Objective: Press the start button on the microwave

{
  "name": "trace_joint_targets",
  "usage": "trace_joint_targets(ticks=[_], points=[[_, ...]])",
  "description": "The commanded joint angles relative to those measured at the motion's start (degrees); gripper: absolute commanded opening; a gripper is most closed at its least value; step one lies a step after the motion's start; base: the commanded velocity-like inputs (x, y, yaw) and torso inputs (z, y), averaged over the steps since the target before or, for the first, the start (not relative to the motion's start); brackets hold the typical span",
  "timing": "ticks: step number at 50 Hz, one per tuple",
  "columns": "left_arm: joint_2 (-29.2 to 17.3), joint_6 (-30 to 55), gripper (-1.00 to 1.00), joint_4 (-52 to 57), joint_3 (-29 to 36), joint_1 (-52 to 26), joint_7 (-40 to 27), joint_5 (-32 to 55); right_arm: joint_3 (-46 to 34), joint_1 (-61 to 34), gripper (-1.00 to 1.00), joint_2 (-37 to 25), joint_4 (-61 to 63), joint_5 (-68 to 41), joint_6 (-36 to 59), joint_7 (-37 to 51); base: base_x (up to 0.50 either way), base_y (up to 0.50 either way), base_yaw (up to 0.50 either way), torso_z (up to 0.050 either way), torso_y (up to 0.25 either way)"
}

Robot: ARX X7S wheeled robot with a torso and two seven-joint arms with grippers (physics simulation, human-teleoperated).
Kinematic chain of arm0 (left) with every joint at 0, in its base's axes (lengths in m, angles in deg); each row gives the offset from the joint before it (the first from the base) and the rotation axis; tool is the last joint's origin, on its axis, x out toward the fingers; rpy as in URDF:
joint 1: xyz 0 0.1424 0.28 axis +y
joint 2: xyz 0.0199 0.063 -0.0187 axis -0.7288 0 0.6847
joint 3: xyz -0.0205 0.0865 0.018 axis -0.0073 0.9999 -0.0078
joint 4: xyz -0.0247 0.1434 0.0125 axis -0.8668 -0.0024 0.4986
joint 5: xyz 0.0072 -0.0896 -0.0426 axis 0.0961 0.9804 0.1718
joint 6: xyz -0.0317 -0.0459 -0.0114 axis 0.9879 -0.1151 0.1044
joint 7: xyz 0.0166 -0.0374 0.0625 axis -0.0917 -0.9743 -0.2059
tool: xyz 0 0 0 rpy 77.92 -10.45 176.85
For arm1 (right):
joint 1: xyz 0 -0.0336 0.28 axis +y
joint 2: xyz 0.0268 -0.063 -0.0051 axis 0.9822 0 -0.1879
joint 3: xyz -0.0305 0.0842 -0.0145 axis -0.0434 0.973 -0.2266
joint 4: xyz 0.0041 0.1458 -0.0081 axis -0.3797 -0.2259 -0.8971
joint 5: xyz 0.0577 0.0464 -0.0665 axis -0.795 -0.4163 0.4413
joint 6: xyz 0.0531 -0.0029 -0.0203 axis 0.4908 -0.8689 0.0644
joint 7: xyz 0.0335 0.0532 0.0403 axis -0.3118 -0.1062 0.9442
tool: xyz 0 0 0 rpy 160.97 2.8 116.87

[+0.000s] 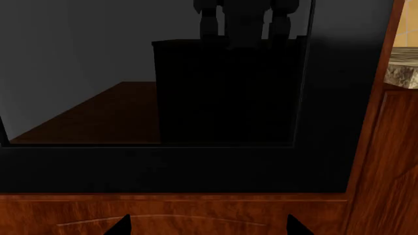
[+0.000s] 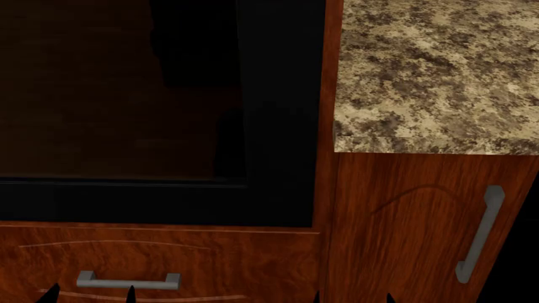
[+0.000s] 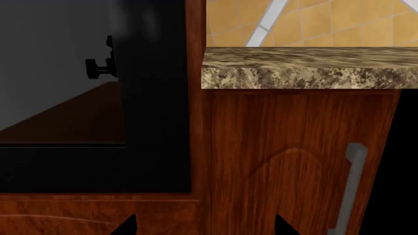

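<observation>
One microwave (image 2: 278, 126) filled the upper left of the head view, its glossy black frame set into reddish wood beside the left edge of a speckled stone surface (image 2: 438, 69). It had one dark brown-tinted window (image 2: 118, 88) and one plain black side strip on the window's right; no button, label or writing could be read anywhere on it. Below it sat one drawer front (image 2: 168, 259) with one grey handle (image 2: 128, 280), and under the surface's front edge one cabinet door (image 2: 413, 221) with one upright grey handle (image 2: 481, 232).

Four black tips poked up along the bottom of the head view, two for each arm. The left gripper (image 2: 88, 295) had its fingers (image 2: 50, 294) apart, gripping nothing, in front of the drawer. The right gripper (image 2: 354, 298) likewise had its fingers (image 2: 390, 298) spread and empty, near the seam between drawer and door. Neither touched the microwave.
</observation>
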Motion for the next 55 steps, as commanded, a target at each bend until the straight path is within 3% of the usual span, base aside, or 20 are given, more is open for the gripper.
trace_joint_targets(ticks=[1, 30, 39, 55], points=[[-0.7, 0.3, 1.00, 0.3, 0.8, 0.1, -0.8, 0.7, -1.1, 0.0, 1.00, -0.9, 0.3, -0.9, 0.3, 1.1, 0.00, 0.00, 0.00, 0.000, 0.000], [-4.4, -1.2, 1.00, 0.8, 4.1, -0.3, -6.9, 1.4, -6.2, 0.7, 1.00, -3.9, -0.7, -3.4, -0.5, 6.8, 0.00, 0.00, 0.00, 0.000, 0.000], [-5.0, -2.0, 1.00, 9.2, 4.6, 1.2, -10.4, -1.5, -7.1, 1.4, 1.00, -4.8, 4.8, -3.8, 1.4, 7.7, 0.00, 0.00, 0.00, 0.000, 0.000], [-6.9, -12.6, 1.00, 26.4, 3.4, 5.3, -12.0, 1.0, -8.5, 0.1, 1.00, -6.1, 10.2, -4.0, 4.9, 9.5, 0.00, 0.00, 0.00, 0.000, 0.000]])
